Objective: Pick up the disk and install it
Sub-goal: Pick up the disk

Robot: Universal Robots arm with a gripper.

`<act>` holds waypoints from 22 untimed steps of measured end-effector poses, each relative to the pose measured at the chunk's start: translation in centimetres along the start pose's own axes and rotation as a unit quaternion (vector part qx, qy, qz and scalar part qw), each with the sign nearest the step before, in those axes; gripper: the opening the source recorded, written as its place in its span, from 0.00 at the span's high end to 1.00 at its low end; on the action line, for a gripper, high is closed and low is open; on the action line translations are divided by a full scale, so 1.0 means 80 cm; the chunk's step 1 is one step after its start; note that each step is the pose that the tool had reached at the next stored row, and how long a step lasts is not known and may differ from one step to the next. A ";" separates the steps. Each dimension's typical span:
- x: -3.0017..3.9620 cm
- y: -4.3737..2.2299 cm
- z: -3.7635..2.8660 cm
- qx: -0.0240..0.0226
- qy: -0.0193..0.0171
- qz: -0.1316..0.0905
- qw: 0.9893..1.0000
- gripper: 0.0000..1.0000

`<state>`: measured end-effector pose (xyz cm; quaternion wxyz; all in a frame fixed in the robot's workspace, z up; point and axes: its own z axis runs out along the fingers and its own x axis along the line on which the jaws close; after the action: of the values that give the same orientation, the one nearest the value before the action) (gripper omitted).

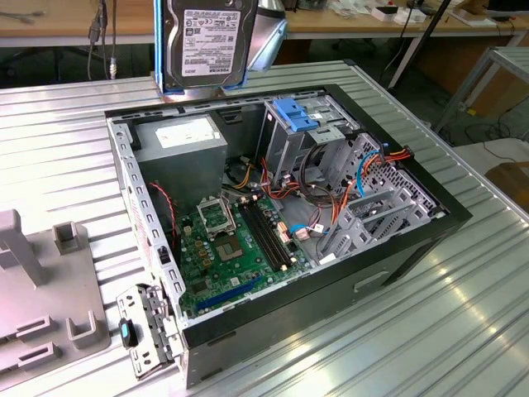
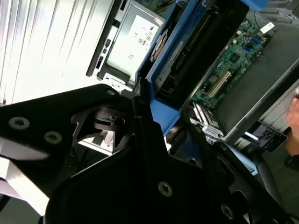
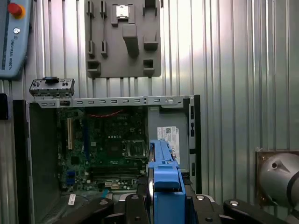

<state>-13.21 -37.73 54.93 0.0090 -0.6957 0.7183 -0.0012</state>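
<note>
In the exterior view, the disk (image 1: 207, 41) at twelve o'clock ran past the picture's edge, which cut off its upper part. The grey fixture plate (image 1: 50, 306) at eight o'clock was cropped as well. In the first wrist view, the gripper (image 3: 166, 205), clamped on the disk, hid the carrier's near end and part of the motherboard (image 3: 107, 140). In the second wrist view, a pinkish shape (image 2: 293, 122) at the frame's edge was too blurred to name.
</note>
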 end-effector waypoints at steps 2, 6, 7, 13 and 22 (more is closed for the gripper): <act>0.0216 -0.0277 0.0045 0.001 0.000 0.000 1.000 0.63; 0.0460 -0.0286 0.0078 0.001 0.000 0.000 1.000 0.63; 0.0463 -0.0288 0.0078 0.001 0.000 0.000 1.000 0.63; 0.0474 -0.0348 0.0087 0.001 0.000 0.000 1.000 0.63; 0.0472 -0.0457 0.0099 0.001 0.000 0.000 1.000 0.63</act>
<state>-9.67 -41.61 54.14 0.0098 -0.6957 0.7183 -0.0020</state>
